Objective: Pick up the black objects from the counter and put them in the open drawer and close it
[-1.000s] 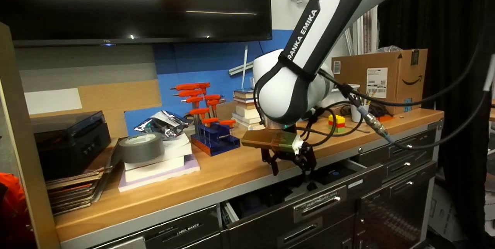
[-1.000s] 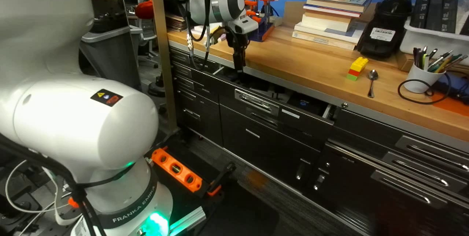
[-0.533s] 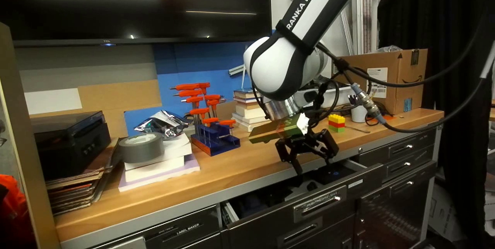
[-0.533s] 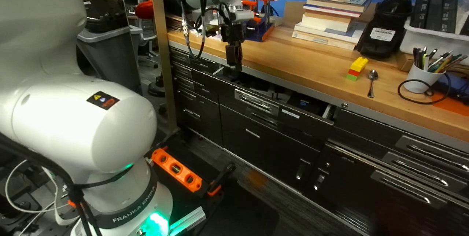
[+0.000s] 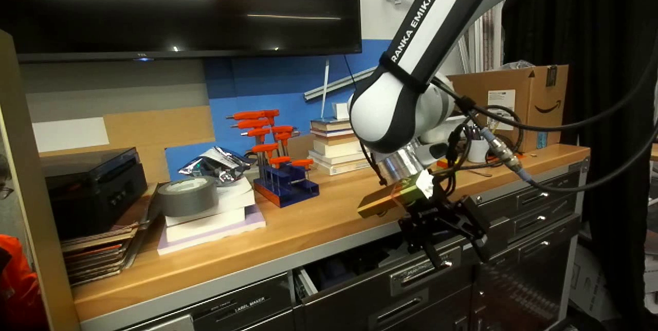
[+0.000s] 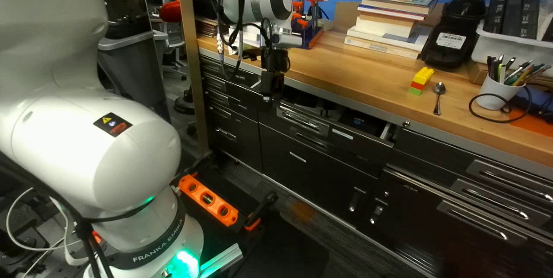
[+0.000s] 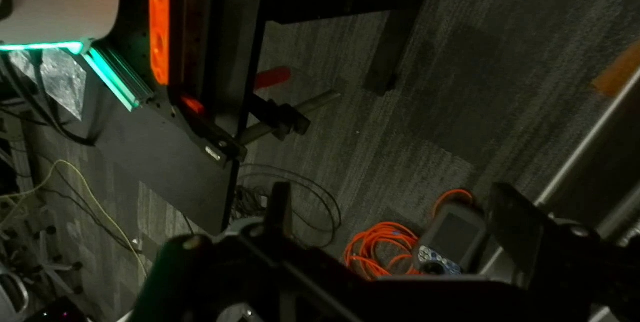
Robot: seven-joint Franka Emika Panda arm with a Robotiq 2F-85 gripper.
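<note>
The drawer (image 5: 354, 297) stands open below the wooden counter (image 5: 308, 233); it also shows in an exterior view (image 6: 360, 147). Dark things lie inside it, including a black box with a blue mark (image 6: 360, 121); I cannot tell whether the black objects are among them. No small black lumpy objects show on the visible counter. My gripper (image 5: 461, 260) is open and empty, tilted, at the drawer's front near its handle (image 5: 426, 272). It also shows in an exterior view (image 6: 272, 94). In the wrist view the open fingers (image 7: 392, 194) have only floor between them.
Toy bricks (image 6: 420, 80), a spoon (image 6: 439, 96), a pen cup (image 6: 497, 90) and a book stack (image 6: 389, 21) stand on the counter. A hex-key rack (image 5: 285, 182) and duct tape (image 5: 187, 197) are farther along. A handheld device (image 7: 450, 237) and orange cable (image 7: 377, 242) lie on the floor.
My gripper first rose from over the drawer, uncovering a small dark thing inside, then moved outward and down to the drawer's front. The drawer has not moved.
</note>
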